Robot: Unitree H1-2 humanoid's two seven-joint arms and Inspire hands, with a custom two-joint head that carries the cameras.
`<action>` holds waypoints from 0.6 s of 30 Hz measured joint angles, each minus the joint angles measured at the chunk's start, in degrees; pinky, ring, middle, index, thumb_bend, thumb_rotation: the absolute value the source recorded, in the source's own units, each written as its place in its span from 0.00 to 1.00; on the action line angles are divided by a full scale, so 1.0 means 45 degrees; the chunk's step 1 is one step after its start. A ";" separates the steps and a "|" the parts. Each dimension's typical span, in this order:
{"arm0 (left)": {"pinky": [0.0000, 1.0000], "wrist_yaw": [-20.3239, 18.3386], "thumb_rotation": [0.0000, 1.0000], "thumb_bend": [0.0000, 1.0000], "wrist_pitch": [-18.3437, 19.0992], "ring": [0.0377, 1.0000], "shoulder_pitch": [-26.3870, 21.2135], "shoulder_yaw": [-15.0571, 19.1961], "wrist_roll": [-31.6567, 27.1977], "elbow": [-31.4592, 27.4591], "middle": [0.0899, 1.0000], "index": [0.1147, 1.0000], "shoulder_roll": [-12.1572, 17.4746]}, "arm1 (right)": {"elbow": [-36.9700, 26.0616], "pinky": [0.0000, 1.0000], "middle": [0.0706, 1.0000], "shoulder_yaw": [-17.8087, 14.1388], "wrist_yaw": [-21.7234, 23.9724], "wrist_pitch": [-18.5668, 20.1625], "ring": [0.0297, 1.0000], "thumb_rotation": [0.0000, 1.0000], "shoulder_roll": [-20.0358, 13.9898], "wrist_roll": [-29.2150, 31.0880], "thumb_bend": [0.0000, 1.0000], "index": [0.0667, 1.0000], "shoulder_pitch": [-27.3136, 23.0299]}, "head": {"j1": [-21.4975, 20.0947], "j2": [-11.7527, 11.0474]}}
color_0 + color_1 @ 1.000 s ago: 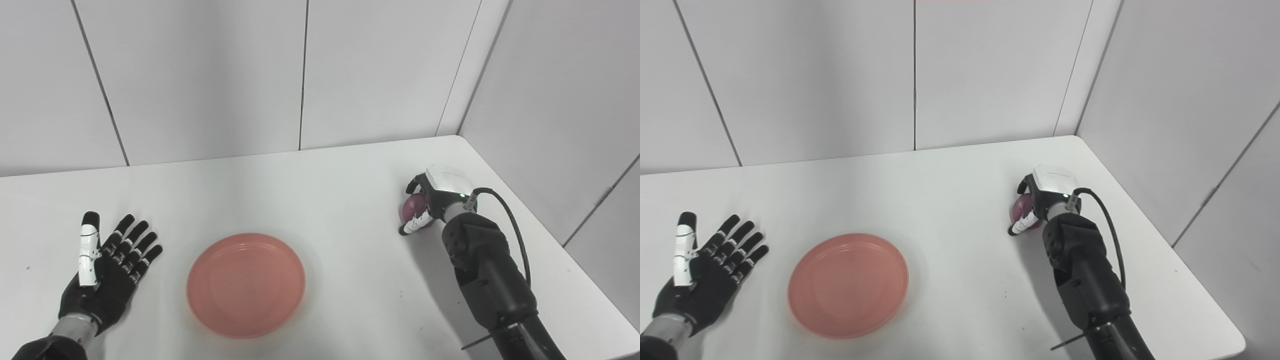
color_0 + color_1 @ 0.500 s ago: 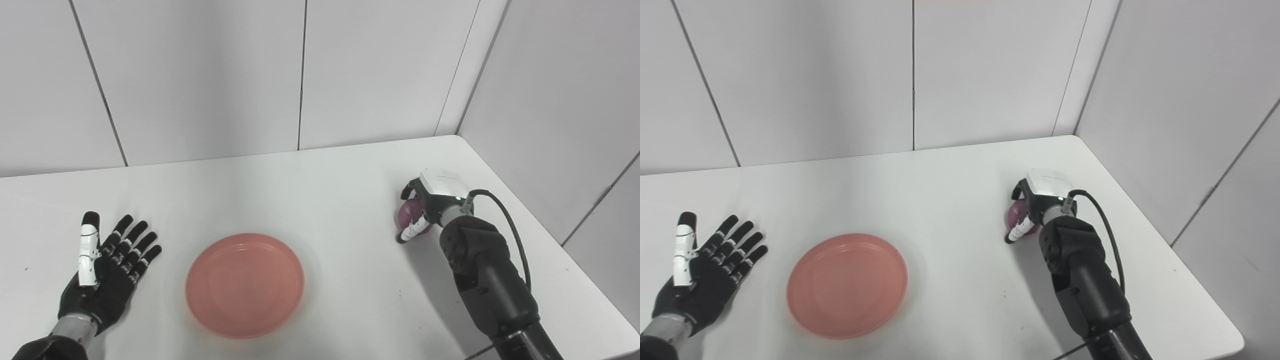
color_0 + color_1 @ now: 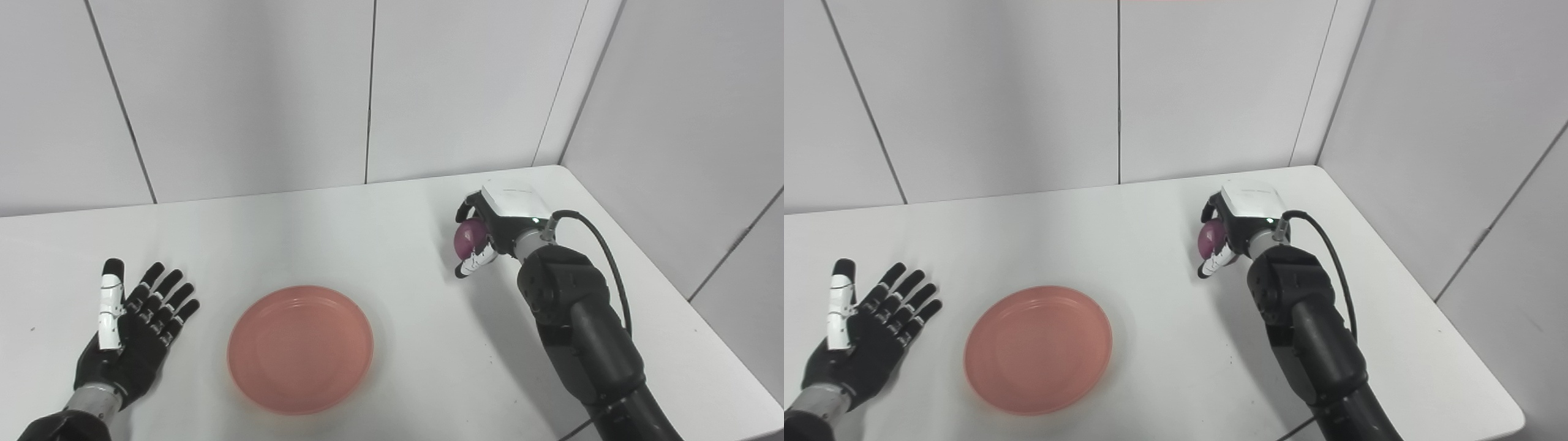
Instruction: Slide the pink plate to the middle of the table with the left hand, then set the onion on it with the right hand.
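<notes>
I see the onion (image 3: 469,238), round, purple and glossy, clasped in my right hand (image 3: 490,231) above the table (image 3: 380,245), well right of the pink plate (image 3: 300,349). My left hand (image 3: 131,331) lies spread and empty beside the plate.

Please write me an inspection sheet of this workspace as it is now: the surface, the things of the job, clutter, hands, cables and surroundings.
Surface: white table, a few small dark specks, otherwise clean.
Job's things: pink plate flat near the front middle, nothing on it; purple onion held off the table, right of the plate and farther back.
Clutter: nothing seen.
Hands: left hand open, palm up, lying on the table left of the plate, not touching it; right hand shut on the onion.
Cables: black cable loops from the right wrist back along the forearm.
Surroundings: plain grey wall panels behind and on the right.
</notes>
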 measured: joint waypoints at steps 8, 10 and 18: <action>0.92 0.0035 0.93 0.65 -0.0014 0.90 -0.0010 -0.0040 0.0255 0.0026 0.92 0.95 -0.0142 | -0.0961 0.20 0.43 0.0147 0.0465 -0.0008 0.26 0.00 0.0126 0.0067 0.57 0.62 -0.0104 | 0.1344 0.0409; 0.89 0.0032 0.85 0.67 -0.0015 0.88 -0.0008 0.0011 0.0252 0.0008 0.89 0.93 -0.0238 | -0.1119 0.23 0.44 0.0150 0.0481 -0.0015 0.30 0.00 0.0147 0.0168 0.57 0.62 -0.0107 | 0.1852 0.0565; 0.89 -0.0605 0.79 0.72 -0.0013 0.89 0.0295 -0.0015 0.0918 -0.0274 0.90 0.95 -0.1127 | -0.1546 0.22 0.44 0.0297 0.0504 -0.0232 0.29 0.00 0.0146 0.0927 0.57 0.62 -0.0107 | 0.3902 0.1073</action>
